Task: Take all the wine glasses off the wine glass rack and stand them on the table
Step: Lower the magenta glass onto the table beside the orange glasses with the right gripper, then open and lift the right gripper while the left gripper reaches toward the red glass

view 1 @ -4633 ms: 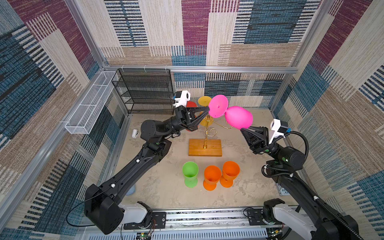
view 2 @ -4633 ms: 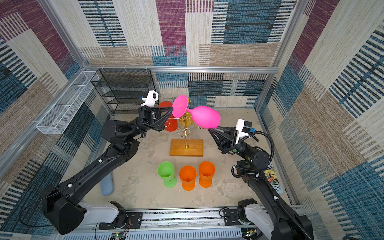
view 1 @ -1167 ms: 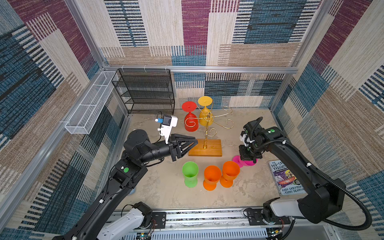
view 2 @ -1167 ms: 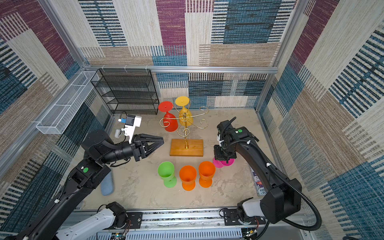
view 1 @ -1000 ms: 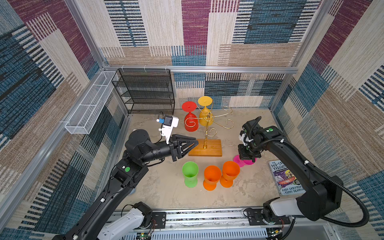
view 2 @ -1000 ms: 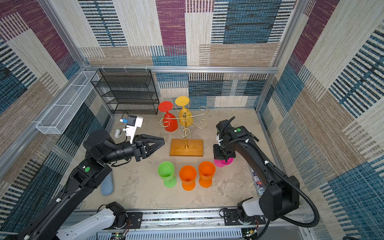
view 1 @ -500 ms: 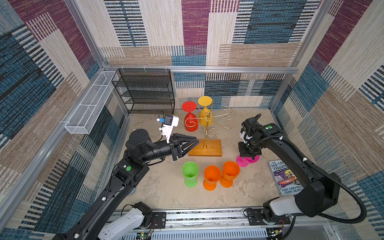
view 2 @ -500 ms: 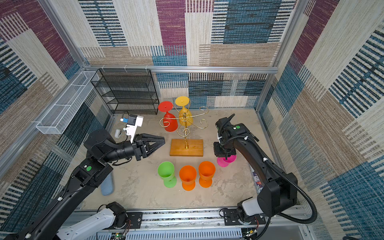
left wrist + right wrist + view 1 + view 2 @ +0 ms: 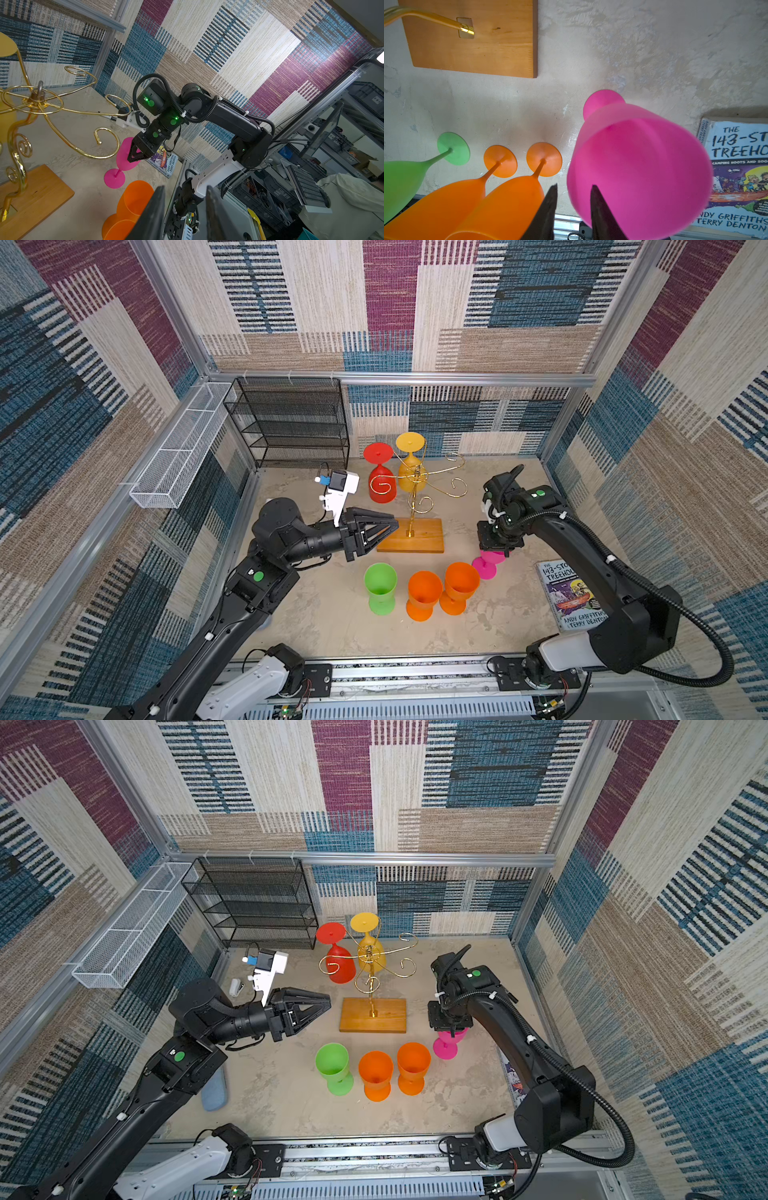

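The pink wine glass (image 9: 484, 568) stood on the counter (image 9: 332, 614), clear of the rack (image 9: 415, 537), just beside an orange glass (image 9: 459, 580). The right fingers (image 9: 548, 209) were released, straddling its rim. The left fingers (image 9: 154, 214) were parted and empty, high in front of the rack.

rack (image 9: 357, 1015): red glass (image 9: 341, 967), yellow glass (image 9: 365, 928) hanging upside down | surface (image 9: 291, 1094): green glass (image 9: 332, 1065), orange glasses (image 9: 376, 1073) (image 9: 412, 1067) upright in a row, pink glass (image 9: 445, 1049) beside them | right tool (image 9: 449, 1031) directly over its bowl | left tool (image 9: 326, 1006) points level toward the right side
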Available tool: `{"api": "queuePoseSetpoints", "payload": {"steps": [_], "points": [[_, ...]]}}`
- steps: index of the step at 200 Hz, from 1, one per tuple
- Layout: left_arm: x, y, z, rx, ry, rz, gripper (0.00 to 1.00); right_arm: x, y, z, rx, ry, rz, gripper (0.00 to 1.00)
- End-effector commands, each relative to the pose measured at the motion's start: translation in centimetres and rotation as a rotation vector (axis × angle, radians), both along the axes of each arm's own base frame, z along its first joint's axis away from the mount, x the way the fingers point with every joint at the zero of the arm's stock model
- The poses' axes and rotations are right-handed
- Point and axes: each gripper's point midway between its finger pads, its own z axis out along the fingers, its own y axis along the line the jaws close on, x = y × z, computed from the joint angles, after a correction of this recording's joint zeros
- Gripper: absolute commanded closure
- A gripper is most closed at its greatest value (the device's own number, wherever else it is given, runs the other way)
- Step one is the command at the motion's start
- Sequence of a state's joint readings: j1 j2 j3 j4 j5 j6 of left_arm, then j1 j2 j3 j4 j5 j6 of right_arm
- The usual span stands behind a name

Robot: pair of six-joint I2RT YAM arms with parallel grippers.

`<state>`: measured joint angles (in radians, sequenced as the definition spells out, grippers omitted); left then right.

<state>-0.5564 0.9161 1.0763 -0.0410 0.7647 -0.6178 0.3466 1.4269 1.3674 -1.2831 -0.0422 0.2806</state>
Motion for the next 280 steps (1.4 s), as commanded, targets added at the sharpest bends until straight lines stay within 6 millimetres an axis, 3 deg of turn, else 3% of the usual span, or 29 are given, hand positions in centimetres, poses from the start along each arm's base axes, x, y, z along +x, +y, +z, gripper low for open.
{"api": "queuePoseSetpoints", "payload": {"steps": [1,32,66,96,139,176,212,239,280], "points": [[-0.1,0.0,0.6,-0.023,-0.004,-0.009,0.64,0.9,-0.1,1.0,0.001,-0.056,-0.022,0.64],[0.1,0.0,0.5,-0.016,0.002,-0.001,0.64,1.1,-0.2,2.4,0.011,-0.097,-0.037,0.57],[0.3,0.2,0.4,-0.002,0.008,0.023,0.63,1.3,-0.6,5.5,0.037,-0.206,-0.084,0.54],[0.9,0.8,0.6,0.028,0.001,0.085,0.58,1.3,-1.3,10.7,0.112,-0.419,-0.149,0.54],[3.4,2.4,1.4,0.051,0.029,0.217,0.51,-1.0,-1.1,17.9,0.376,-0.813,-0.165,0.47],[7.8,5.3,2.5,-0.002,0.106,0.336,0.51,-3.2,-0.6,19.4,0.571,-1.012,-0.137,0.40],[14.2,8.0,1.2,-0.070,0.234,0.415,0.51,-4.7,0.4,21.6,0.732,-1.163,-0.067,0.36],[18.2,7.8,-1.7,-0.084,0.340,0.382,0.51,-4.6,1.3,22.1,0.753,-1.175,-0.013,0.35],[21.1,7.2,-4.1,-0.085,0.401,0.366,0.51,-4.4,1.6,21.7,0.752,-1.166,0.001,0.36]]}}
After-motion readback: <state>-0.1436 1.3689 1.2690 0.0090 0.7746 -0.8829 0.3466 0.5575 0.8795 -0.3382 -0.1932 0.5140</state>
